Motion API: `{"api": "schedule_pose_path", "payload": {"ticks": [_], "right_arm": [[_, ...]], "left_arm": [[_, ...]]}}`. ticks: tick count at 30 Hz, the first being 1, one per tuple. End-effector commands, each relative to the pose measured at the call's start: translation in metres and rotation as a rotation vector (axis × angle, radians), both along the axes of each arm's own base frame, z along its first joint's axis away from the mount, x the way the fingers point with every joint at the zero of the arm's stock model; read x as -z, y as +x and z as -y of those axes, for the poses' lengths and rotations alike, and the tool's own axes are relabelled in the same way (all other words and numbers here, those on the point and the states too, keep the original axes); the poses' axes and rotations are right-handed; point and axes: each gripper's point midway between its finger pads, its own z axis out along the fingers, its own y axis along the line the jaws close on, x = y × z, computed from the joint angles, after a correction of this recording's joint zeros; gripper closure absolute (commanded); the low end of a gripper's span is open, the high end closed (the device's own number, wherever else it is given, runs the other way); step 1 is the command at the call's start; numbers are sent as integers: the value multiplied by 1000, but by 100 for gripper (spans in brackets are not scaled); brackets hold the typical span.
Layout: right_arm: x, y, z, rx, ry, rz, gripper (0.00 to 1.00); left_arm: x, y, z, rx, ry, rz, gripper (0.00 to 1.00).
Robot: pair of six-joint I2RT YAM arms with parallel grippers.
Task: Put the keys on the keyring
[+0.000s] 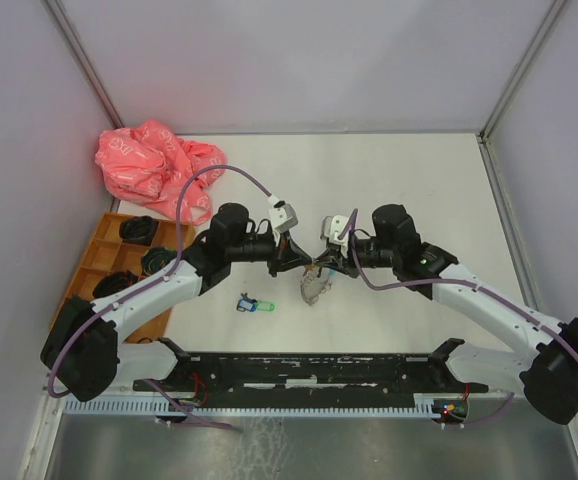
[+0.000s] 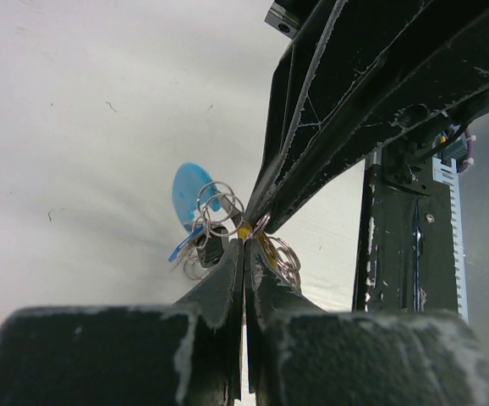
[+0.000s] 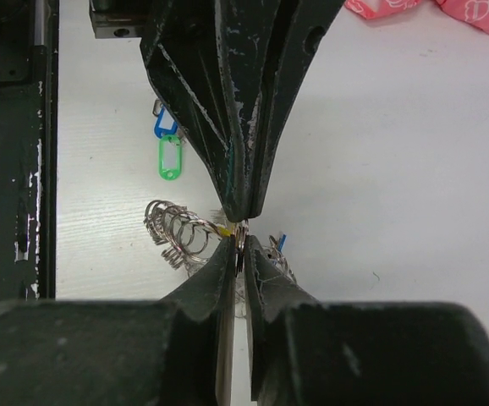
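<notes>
Your left claw [image 2: 244,247] and right claw [image 3: 239,250] meet tip to tip at the middle of the top view. The keyring [image 1: 316,285] sits right at that meeting point, drooping just below both sets of tips. You cannot tell whether its lowest loops rest on the tabletop [image 1: 399,190].

Each claw is pressed together. In the left wrist view your own fingers close to a hairline seam on a thin wire loop of the keyring, with a small yellow bit at the pinch. The right wrist view shows the other pair nipping a loop edge-on.

The keyring reads as a tangled bunch of thin, shiny silver wire loops (some lined up like a loose coil, left of centre in the right wrist view). A flat, smooth light-blue oval piece [image 2: 189,196] sits among them. The fingers are matt black, scuffed white along their edges.

The keys [image 1: 252,304] lie apart from the bunch, lower left of the claws in the top view. One has a glossy green plastic tag [image 3: 170,158] with a white window, and a blue tag [image 3: 166,125] lies just left of it. A crumpled pink plastic bag [image 1: 154,165] sits at upper left, above an orange compartment tray [image 1: 99,255].
</notes>
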Motion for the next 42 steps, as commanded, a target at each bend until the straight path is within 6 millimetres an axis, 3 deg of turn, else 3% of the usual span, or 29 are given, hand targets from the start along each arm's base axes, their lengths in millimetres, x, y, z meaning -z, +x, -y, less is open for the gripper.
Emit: {"api": "schedule_pose_path", "payload": {"ticks": [1,5,18,27,31,42], "right_arm": [[-32,12,-6,13,39,78,92],[-34,14,-3,35,32,94,99],[-68,19,-1,88,255,208,99],[-86,15,-18,18,482,210,99],[-81,19,-23,11,506,198,99],[-63,31,-2,93,400,228,99]], "left_arm": [[-38,0,8,22,-68,85,97],[-31,5,5,-9,-38,74,97],[14,12,-8,-120,35,-61,97],[-9,-5,13,11,-109,-36,97],[-15,-9,22,36,-157,-31,97],[-13,-1,0,-81,-133,77,97]]}}
